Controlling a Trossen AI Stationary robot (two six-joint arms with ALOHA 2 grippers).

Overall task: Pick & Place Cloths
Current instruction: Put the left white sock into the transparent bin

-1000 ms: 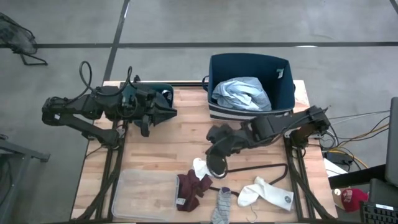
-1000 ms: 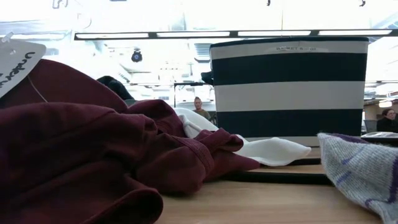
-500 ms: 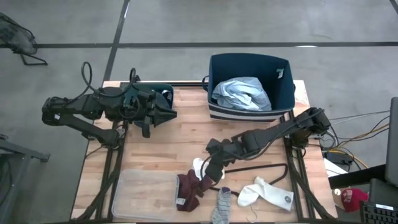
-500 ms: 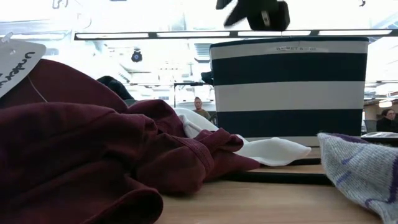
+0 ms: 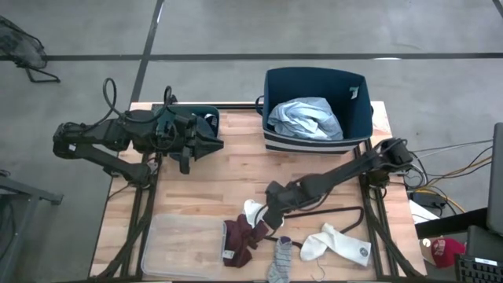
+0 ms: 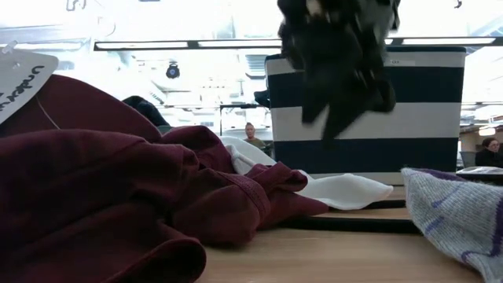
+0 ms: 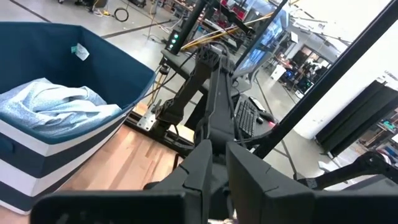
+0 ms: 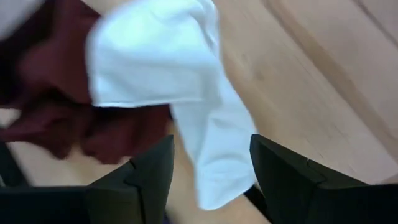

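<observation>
Right gripper [image 8: 208, 171] open, hanging just above the white sock [image 8: 186, 93], which lies on the counter [image 5: 228, 169] against the maroon cloth [image 8: 50, 118]. Fingers straddle the sock's end, not gripping it.

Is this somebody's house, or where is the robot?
Probably a robot lab or workshop, not a house. The wooden table stands on a bare grey concrete floor, cables trail beside it, and the low view shows a big open room with long ceiling lights.
</observation>
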